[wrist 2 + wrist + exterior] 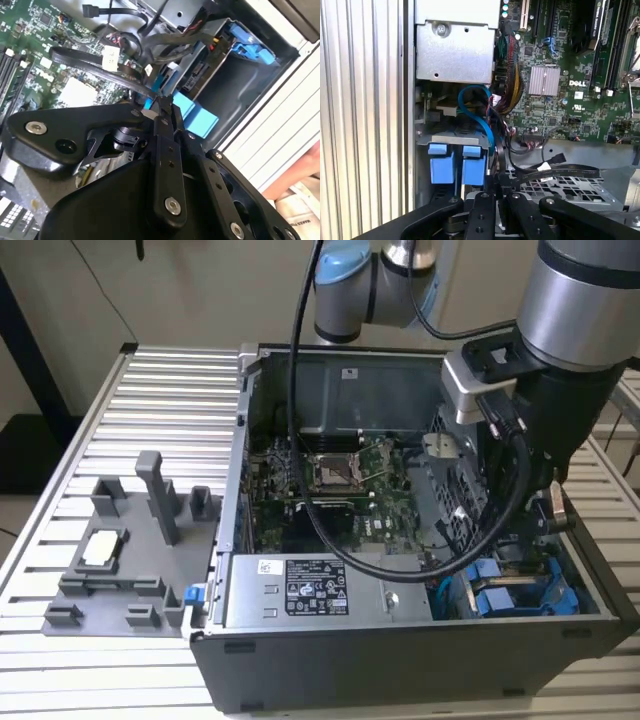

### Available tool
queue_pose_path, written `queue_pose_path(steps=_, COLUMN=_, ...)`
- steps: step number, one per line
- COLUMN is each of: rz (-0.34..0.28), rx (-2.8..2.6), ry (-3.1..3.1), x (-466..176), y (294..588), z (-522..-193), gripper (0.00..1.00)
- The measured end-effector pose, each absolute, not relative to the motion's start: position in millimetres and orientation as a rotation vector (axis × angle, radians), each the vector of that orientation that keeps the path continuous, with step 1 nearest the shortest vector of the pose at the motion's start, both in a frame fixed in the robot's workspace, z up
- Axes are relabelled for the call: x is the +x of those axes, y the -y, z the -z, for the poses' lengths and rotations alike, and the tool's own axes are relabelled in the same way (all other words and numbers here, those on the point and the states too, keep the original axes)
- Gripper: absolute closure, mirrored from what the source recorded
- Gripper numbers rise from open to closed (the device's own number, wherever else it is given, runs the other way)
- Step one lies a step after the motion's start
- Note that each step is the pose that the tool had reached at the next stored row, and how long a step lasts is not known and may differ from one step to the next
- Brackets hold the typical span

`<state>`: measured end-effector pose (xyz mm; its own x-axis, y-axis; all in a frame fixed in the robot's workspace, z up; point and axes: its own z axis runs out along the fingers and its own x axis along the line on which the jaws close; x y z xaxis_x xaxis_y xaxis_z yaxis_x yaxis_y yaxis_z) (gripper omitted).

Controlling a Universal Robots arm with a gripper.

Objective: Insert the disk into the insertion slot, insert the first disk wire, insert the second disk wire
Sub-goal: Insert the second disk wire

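Note:
The disk sits in the insertion slot point(590, 590) of the grey drive cage, at the case's front corner on the exterior view's right. Its blue carrier point(505, 598) faces into the case, and the carrier's two blue tabs point(442, 167) point(200, 117) lie just beside my fingertips. My gripper point(161, 106) point(495, 192) is shut on the end of a black flat disk wire. A thin blue wire runs right past the fingers. The arm's wrist point(560, 410) hangs over the cage.
The open case holds the motherboard point(330, 490) and a silver power-supply box point(320, 590) along its front wall. A grey fixture tray point(120, 560) with upright posts stands on the ribbed table at the exterior view's left. Bundled wires point(507, 85) crowd the space beside the cage.

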<state>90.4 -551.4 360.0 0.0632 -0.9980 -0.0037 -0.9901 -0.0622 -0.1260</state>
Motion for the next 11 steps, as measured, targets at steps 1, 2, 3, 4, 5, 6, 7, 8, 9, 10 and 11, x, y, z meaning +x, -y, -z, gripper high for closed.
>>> queue_pose_path(steps=1, rz=0.126, rx=-2.22, ry=-2.084, x=93.4, y=553.3, z=-359.6, gripper=0.85)
queue_pose_path(steps=2, rz=0.124, rx=-2.221, ry=-2.085, x=96.6, y=554.6, z=-359.3, gripper=0.85)
queue_pose_path(steps=3, rz=0.122, rx=-2.222, ry=-2.086, x=99.9, y=555.5, z=-359.1, gripper=0.85)
queue_pose_path(steps=4, rz=0.118, rx=-2.223, ry=-2.088, x=102.9, y=556.4, z=-358.9, gripper=0.85)
queue_pose_path(steps=5, rz=0.113, rx=-2.225, ry=-2.09, x=105.9, y=557.2, z=-358.7, gripper=0.85)
queue_pose_path(steps=6, rz=0.107, rx=-2.228, ry=-2.092, x=109.1, y=557.9, z=-358.6, gripper=0.85)
queue_pose_path(steps=7, rz=0.101, rx=-2.23, ry=-2.095, x=111.9, y=558.6, z=-358.5, gripper=0.85)
queue_pose_path(steps=8, rz=0.094, rx=-2.233, ry=-2.097, x=115.0, y=559.1, z=-358.4, gripper=0.85)
queue_pose_path(steps=9, rz=0.087, rx=-2.236, ry=-2.1, x=118.1, y=559.5, z=-358.3, gripper=0.85)
queue_pose_path(steps=10, rz=0.081, rx=-2.239, ry=-2.103, x=121.1, y=559.8, z=-358.3, gripper=0.85)
queue_pose_path(steps=11, rz=0.073, rx=-2.242, ry=-2.106, x=124.2, y=560.1, z=-358.2, gripper=0.85)
